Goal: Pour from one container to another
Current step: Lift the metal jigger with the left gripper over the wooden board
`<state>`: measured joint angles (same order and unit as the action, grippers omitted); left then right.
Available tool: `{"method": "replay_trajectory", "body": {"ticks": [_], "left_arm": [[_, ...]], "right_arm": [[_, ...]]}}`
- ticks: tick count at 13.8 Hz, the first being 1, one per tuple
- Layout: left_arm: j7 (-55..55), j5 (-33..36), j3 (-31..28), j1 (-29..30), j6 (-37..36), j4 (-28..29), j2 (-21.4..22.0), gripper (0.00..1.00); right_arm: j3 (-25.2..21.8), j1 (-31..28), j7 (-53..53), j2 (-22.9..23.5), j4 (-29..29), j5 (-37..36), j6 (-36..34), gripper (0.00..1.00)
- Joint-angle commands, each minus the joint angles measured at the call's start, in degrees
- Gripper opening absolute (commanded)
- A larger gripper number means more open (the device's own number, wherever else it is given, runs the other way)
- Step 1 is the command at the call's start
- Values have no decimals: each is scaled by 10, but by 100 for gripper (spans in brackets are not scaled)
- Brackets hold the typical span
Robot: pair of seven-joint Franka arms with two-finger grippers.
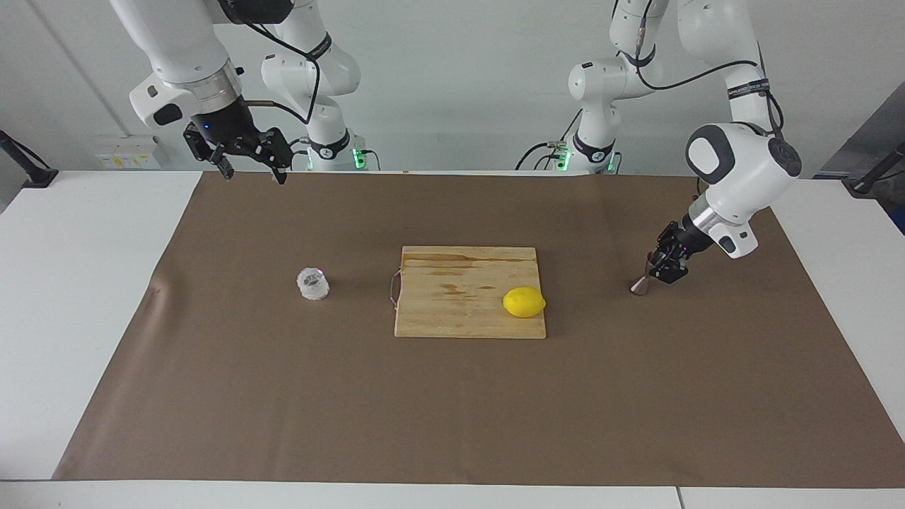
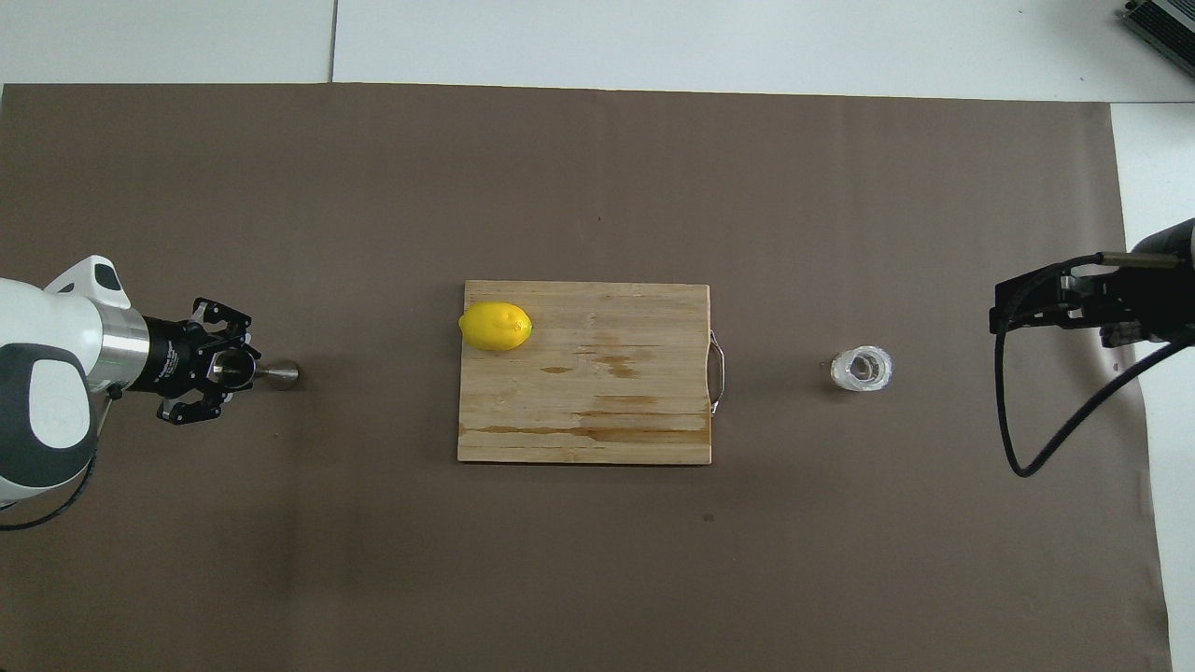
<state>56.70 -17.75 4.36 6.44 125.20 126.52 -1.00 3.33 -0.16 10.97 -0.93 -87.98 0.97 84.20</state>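
The clear faceted glass cup (image 1: pixel 313 284) (image 2: pixel 861 369) stands on the brown mat toward the right arm's end of the table, with nothing touching it. The small metal jigger (image 1: pixel 640 285) (image 2: pixel 278 375) is toward the left arm's end. My left gripper (image 1: pixel 664 267) (image 2: pixel 231 368) is low over the mat and shut on the jigger's upper cup. The flared foot pokes out below the fingers, and I cannot tell whether it touches the mat. My right gripper (image 1: pixel 251 173) (image 2: pixel 997 308) hangs open and raised over the mat's edge beside its base, holding nothing.
A wooden cutting board (image 1: pixel 452 311) (image 2: pixel 635 429) with a metal handle lies mid-table between cup and jigger. A yellow lemon (image 1: pixel 524 302) (image 2: pixel 495 327) rests on the board's corner toward the left arm. The brown mat (image 1: pixel 452 410) covers most of the white table.
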Motion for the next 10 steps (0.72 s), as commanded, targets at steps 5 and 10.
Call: {"method": "replay_trajectory", "body": {"ticks": [5,10], "left_arm": [[8,-10,0,-3,-46,-49,-12,14],[73,-6,0,-38,-122,-135,-26,10]], "right_arm": [[3,-3,9,-3,-5,3,2,100],[3,-3,9,-3,-5,4,3,100]]}}
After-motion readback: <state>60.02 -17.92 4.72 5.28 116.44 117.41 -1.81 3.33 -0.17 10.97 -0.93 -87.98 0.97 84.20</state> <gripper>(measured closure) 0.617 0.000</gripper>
